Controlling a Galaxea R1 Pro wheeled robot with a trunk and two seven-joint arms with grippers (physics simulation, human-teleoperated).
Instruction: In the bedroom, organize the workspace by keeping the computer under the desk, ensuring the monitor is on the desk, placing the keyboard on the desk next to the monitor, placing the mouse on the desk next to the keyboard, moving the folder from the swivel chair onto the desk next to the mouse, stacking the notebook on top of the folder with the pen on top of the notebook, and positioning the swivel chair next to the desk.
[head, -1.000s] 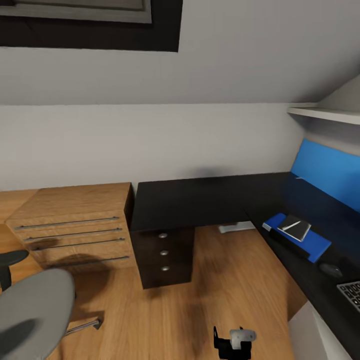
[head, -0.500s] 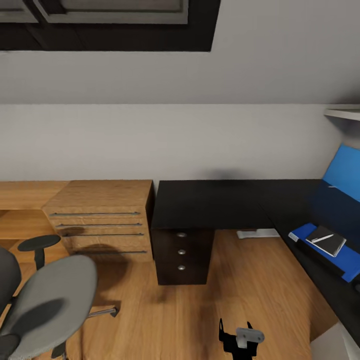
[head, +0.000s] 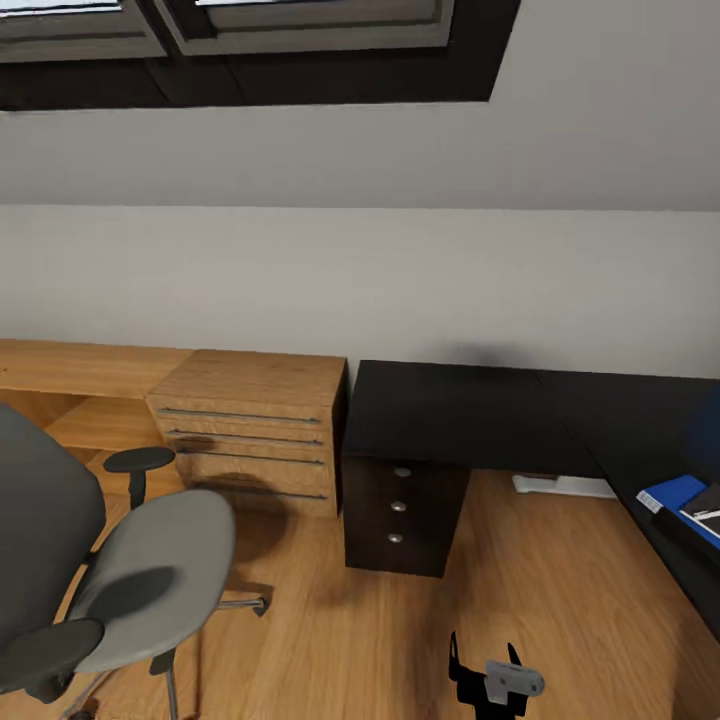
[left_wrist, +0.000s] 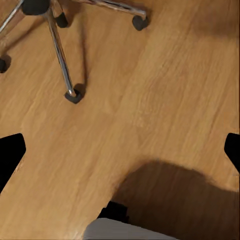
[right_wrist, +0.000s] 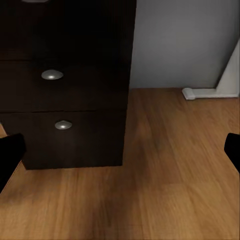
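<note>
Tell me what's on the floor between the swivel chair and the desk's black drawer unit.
Bare wooden floor separates the swivel chair and drawer unit in the head view.

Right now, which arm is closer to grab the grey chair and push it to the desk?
Probably the left: the swivel chair sits at the robot's left, its wheeled base beneath the left gripper.

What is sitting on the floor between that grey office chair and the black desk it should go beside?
Nothing visible: bare wooden floor lies between the grey upholstered swivel chair and the black-topped desk.
</note>
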